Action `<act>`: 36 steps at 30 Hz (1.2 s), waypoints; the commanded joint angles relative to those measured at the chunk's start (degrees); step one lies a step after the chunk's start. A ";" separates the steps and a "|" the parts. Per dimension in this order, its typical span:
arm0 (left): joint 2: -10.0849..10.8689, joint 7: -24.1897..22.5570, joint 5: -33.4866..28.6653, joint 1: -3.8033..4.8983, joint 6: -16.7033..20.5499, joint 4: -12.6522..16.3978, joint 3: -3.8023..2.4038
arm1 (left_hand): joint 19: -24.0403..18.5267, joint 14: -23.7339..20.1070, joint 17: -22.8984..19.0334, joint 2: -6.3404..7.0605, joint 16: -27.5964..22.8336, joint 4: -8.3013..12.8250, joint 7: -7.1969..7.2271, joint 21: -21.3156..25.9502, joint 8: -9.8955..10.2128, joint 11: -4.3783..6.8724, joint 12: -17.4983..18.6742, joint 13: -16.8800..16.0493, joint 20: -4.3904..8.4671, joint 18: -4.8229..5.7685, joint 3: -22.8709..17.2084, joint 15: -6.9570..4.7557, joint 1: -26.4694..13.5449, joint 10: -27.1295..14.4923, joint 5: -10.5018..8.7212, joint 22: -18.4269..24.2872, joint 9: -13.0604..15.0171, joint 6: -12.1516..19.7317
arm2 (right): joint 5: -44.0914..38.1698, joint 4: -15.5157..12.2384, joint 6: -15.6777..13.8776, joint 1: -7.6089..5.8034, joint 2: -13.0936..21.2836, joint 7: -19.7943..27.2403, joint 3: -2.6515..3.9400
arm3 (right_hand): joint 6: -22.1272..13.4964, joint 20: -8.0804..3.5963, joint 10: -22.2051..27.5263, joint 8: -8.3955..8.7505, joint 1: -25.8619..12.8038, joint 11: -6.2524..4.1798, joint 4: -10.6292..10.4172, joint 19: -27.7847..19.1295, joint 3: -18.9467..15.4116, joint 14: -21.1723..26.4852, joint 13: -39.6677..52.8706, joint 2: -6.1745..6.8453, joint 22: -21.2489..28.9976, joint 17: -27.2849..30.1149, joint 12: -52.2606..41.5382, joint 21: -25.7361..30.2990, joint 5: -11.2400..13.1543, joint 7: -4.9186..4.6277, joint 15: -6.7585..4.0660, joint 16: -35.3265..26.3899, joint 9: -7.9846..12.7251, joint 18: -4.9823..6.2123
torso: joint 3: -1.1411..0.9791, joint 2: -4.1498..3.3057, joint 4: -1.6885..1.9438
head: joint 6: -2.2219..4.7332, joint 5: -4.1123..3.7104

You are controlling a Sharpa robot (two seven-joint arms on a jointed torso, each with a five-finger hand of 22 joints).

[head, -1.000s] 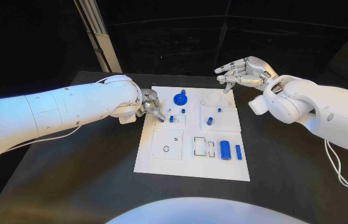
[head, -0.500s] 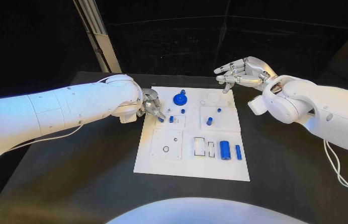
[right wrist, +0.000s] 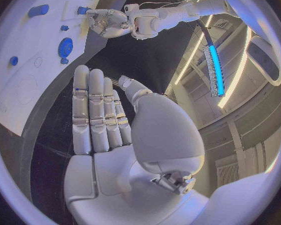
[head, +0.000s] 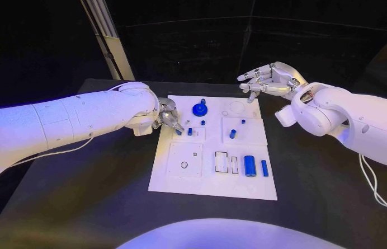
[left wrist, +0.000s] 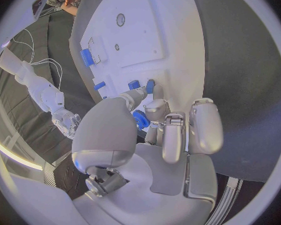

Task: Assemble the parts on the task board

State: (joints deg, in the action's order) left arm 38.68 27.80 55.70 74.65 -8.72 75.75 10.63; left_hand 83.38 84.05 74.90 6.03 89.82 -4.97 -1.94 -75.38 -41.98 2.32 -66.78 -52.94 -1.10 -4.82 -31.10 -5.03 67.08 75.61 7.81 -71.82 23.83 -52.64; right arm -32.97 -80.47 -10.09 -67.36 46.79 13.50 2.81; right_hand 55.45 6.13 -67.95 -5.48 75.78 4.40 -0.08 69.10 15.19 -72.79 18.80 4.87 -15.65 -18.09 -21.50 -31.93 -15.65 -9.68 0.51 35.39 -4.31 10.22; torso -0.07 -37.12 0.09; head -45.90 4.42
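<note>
A black table [head: 89,187] spreads across the foreground against a dark backdrop. A pale upright post [head: 103,33] rises behind the table's far left corner, leaning slightly. In the right wrist view, a glowing cyan light bar [right wrist: 214,65] hangs among pale ceiling beams [right wrist: 240,135] overhead.

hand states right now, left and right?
Left hand: fingertips down at the task board by a small blue part; whether it holds it cannot be told.
Right hand: open, holding nothing.
</note>
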 commanded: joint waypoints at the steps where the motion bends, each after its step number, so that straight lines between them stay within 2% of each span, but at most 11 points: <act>1: -0.17 0.53 -0.20 -0.06 -1.42 0.11 0.04 | 0.25 5.95 15.10 0.17 0.18 3.33 0.37 -0.46 -0.32 0.07 -0.30 -0.24 0.15 0.67 -3.64 -0.42 -0.96 0.48 0.34 -0.19 0.17 -0.43 | 0.04 0.00 0.68 -0.10 -0.10 0.49 0.03 | -0.27 -0.01 0.33 -0.10 -0.02 0.10 -0.14 -0.44 0.27 0.49 0.06 -0.34 -0.06 -0.07 -0.19 0.26 -0.13 0.02 -0.08 0.31 -0.03 0.11 | 0.00 0.03 0.04 | -0.05 -0.02; 8: -0.15 0.78 -0.19 -0.07 -1.45 0.06 0.04 | 0.41 5.95 15.10 0.48 0.18 2.67 0.65 -0.69 -0.65 0.30 -0.75 -0.89 0.32 0.74 -2.92 -0.62 -2.30 0.89 0.52 -0.54 0.41 -0.92 | 0.04 0.05 0.74 -0.10 -0.09 0.47 0.03 | -0.27 -0.01 0.33 -0.10 -0.02 0.10 -0.14 -0.44 0.27 0.49 0.06 -0.34 -0.06 -0.07 -0.19 0.26 -0.13 0.02 -0.08 0.31 -0.03 0.11 | -0.01 0.03 0.04 | -0.09 -0.08; 15: -0.38 0.94 -0.19 -0.08 -1.14 -0.41 0.05 | 0.53 5.95 15.10 0.48 0.18 1.02 0.83 -0.85 -0.84 0.45 -0.95 -1.19 0.51 0.79 -1.51 -0.80 -4.74 1.06 0.50 -0.81 0.61 -1.28 | 0.04 0.04 0.80 -0.10 -0.09 0.41 0.03 | -0.28 0.00 0.39 -0.13 0.02 0.10 -0.12 -0.47 0.32 0.55 0.07 -0.36 -0.08 -0.09 -0.24 0.25 -0.16 0.02 -0.08 0.36 -0.04 0.12 | -0.04 0.00 -0.01 | 0.03 -0.10; 18: -0.56 0.98 -0.19 -0.08 -1.15 -0.72 0.05 | 0.58 5.95 15.10 0.50 0.18 -0.32 0.83 -0.90 -0.84 0.46 -1.04 -1.32 0.56 0.82 -0.64 -0.82 -6.58 1.09 0.55 -0.93 0.66 -1.40 | 0.04 0.02 0.86 -0.10 -0.09 0.40 0.03 | -0.28 0.00 0.39 -0.13 0.02 0.10 -0.12 -0.47 0.32 0.55 0.07 -0.36 -0.08 -0.09 -0.24 0.25 -0.16 0.02 -0.08 0.36 -0.04 0.12 | -0.04 0.00 0.00 | 0.06 -0.12; 21: -0.71 0.99 -0.19 -0.09 -1.19 -1.00 0.05 | 0.65 5.95 15.10 0.88 0.18 -1.12 0.87 -1.00 -0.80 0.49 -1.10 -1.43 0.59 0.85 -0.18 -0.85 -7.89 1.08 0.61 -1.10 0.69 -1.45 | 0.04 -0.02 0.89 -0.10 -0.04 0.37 0.03 | -0.28 0.00 0.39 -0.13 0.02 0.10 -0.12 -0.47 0.32 0.55 0.07 -0.36 -0.08 -0.09 -0.24 0.25 -0.16 0.02 -0.08 0.36 -0.04 0.12 | -0.04 0.02 0.01 | 0.14 -0.19; 36: -1.23 0.91 -0.19 -0.16 -1.15 -1.95 0.05 | 0.71 5.95 15.10 1.93 0.18 -2.55 0.92 -1.08 -0.87 0.54 -1.36 -1.80 0.67 0.88 0.94 -0.91 -10.07 1.19 0.54 -1.30 0.81 -1.77 | 0.04 -0.20 0.94 -0.10 0.18 0.32 0.03 | -0.29 0.00 0.41 -0.14 0.02 0.10 -0.12 -0.48 0.33 0.58 0.07 -0.36 -0.09 -0.10 -0.25 0.25 -0.16 0.01 -0.08 0.37 -0.04 0.12 | 0.00 0.03 0.02 | 0.17 -0.33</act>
State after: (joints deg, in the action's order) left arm 37.49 28.52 55.65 74.45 -9.46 73.89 10.69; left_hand 83.76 84.04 74.90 8.08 89.82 -7.30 -0.93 -76.17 -42.93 3.16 -67.89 -54.67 -0.72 -4.82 -30.03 -5.42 57.47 76.57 8.53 -73.07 24.60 -54.27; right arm -32.97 -80.50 -9.64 -67.36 46.94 13.43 2.81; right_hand 55.45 6.13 -67.96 -5.48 75.78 4.41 -0.08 69.10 15.19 -72.58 18.79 4.87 -15.69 -18.11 -21.50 -31.93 -15.65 -9.68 0.30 35.39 -4.31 10.22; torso -0.09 -37.10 0.10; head -45.73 4.09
